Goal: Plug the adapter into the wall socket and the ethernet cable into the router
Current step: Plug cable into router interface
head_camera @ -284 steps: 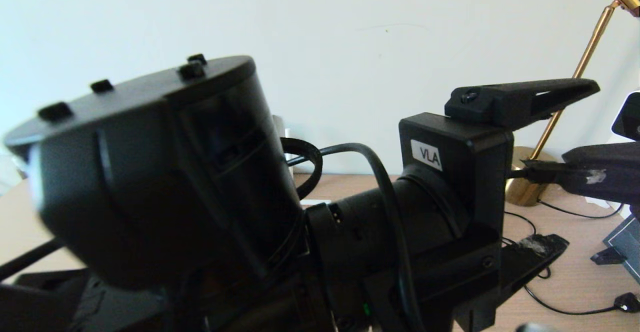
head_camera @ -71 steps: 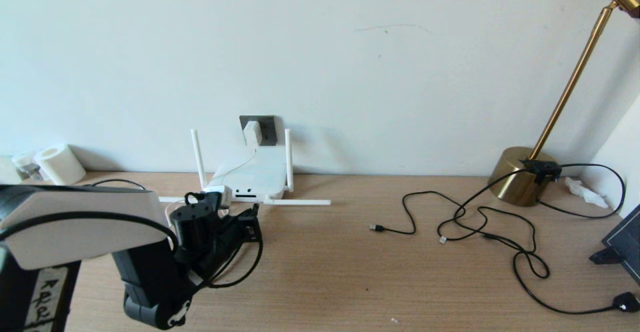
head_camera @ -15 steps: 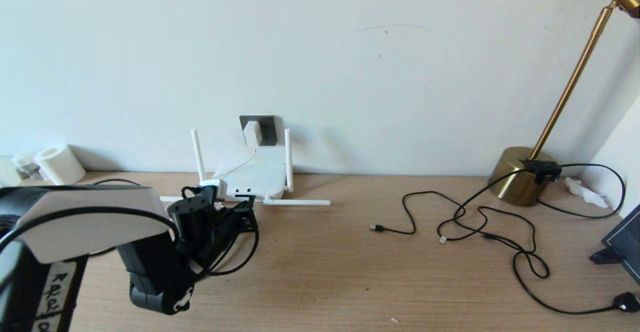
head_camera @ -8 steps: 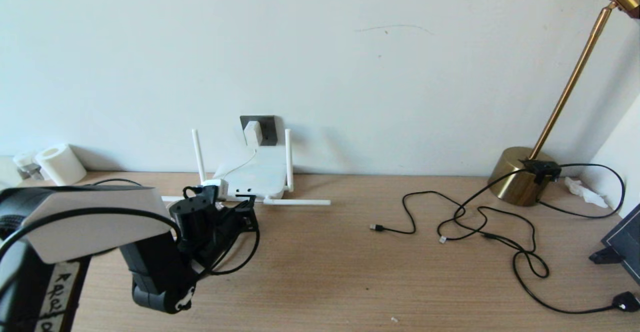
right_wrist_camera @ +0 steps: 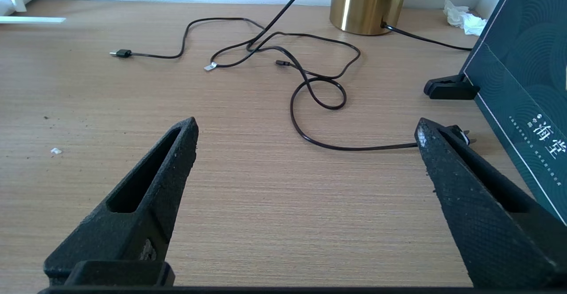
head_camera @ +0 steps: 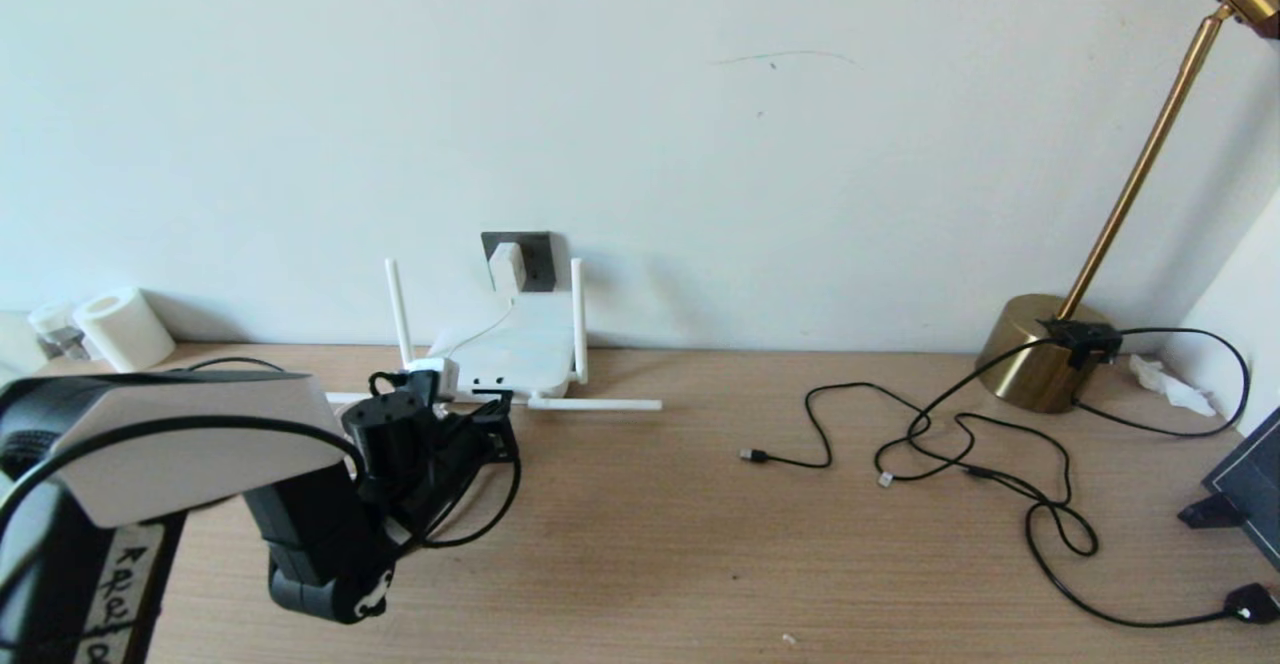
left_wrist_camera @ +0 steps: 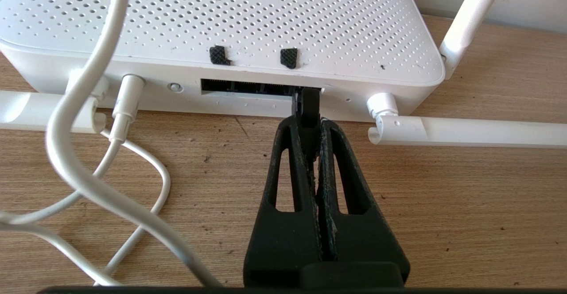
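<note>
The left gripper (left_wrist_camera: 310, 125) is pinched shut on the ethernet cable's plug (left_wrist_camera: 305, 106), holding it level at the router (left_wrist_camera: 221, 32) port row for insertion. Beyond, the adapter (head_camera: 506, 266) sits in the wall socket (head_camera: 530, 256). The right gripper (right_wrist_camera: 305, 152) idles wide open, holding nothing.

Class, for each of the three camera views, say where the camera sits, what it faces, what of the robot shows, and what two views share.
Head view: high on the robot, facing the desk and wall; left arm shows; adapter sits in the wall socket.
Left wrist view: behind the left gripper, shut on the ethernet cable plug at the router ports.
Right wrist view: behind the open right gripper, over bare desk.
Shared: head and right wrist views both show the brass lamp base.
</note>
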Controlling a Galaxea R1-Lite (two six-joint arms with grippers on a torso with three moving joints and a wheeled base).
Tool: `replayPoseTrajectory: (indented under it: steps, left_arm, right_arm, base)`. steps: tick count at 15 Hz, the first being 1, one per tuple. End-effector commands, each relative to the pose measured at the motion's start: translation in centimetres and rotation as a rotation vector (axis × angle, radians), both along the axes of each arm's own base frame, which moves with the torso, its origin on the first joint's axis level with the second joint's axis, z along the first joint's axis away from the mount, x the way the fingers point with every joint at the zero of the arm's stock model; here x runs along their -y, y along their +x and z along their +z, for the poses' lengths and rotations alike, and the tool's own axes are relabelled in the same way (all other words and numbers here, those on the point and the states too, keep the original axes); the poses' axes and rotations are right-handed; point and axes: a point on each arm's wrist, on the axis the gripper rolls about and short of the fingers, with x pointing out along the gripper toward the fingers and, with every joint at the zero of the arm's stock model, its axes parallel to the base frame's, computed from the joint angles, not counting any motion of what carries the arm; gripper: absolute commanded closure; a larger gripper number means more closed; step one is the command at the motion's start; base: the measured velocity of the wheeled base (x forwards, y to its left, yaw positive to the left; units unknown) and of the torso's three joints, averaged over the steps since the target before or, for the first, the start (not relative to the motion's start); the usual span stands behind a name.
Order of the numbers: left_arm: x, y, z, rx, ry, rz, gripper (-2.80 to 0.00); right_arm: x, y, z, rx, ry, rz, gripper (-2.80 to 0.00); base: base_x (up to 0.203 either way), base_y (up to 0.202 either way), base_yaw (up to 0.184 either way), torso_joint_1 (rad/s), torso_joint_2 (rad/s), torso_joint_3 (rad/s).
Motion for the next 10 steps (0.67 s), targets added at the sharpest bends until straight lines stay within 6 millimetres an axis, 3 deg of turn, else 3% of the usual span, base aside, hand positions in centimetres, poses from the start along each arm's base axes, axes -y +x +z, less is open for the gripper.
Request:
replayPoseTrajectory:
  steps: [1, 10]
  left_arm:
    - [0.05, 0.19, 0.00, 0.007, -0.003, 0.000, 0.00]
    - [0.00, 0.47, -0.20, 0.000, -0.001, 0.002, 0.00]
  right_arm:
    - [0.00, 0.00, 0.00, 0.001, 0.000, 0.000, -2.80]
    - [0.00, 0.00, 0.00, 0.001, 0.000, 0.000, -2.80]
  base:
    - [0.000, 0.000, 0.000, 0.000, 0.00, 0.000]
    - [0.000, 0.000, 0.000, 0.000, 0.00, 0.000]
